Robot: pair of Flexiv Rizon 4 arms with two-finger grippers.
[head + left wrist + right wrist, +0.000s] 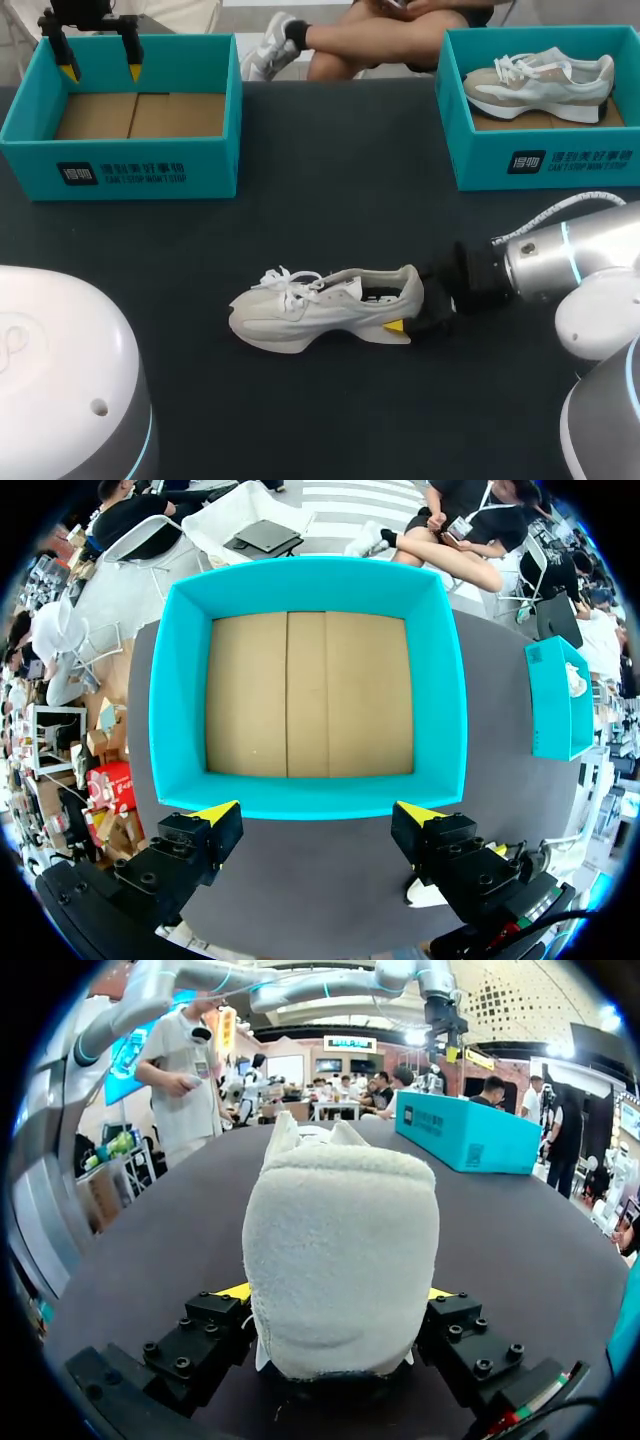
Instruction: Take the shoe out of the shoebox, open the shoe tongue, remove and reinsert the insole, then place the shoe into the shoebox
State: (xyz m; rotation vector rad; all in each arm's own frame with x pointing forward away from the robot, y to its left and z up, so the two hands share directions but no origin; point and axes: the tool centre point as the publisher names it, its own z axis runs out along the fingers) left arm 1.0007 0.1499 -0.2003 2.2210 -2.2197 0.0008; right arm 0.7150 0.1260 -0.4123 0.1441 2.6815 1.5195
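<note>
A white shoe [320, 305] lies on its sole in the middle of the dark table, toe to the left. My right gripper [405, 305] is shut on its heel, one finger on each side; the right wrist view shows the padded heel [340, 1250] filling the gap of the gripper [338, 1292]. At the back left stands the teal shoebox [120, 165], holding only its cardboard floor. My left gripper [101, 72] hangs open above the box. From the left wrist, that gripper [318, 814] looks straight down on the box [310, 585], its fingers wide apart.
A second teal shoebox [540, 160] at the back right holds another white shoe [540, 85]. The white housings of my arms fill the front left [60, 370] and front right [600, 320] corners. Dark tabletop [330, 190] lies between the boxes and the shoe.
</note>
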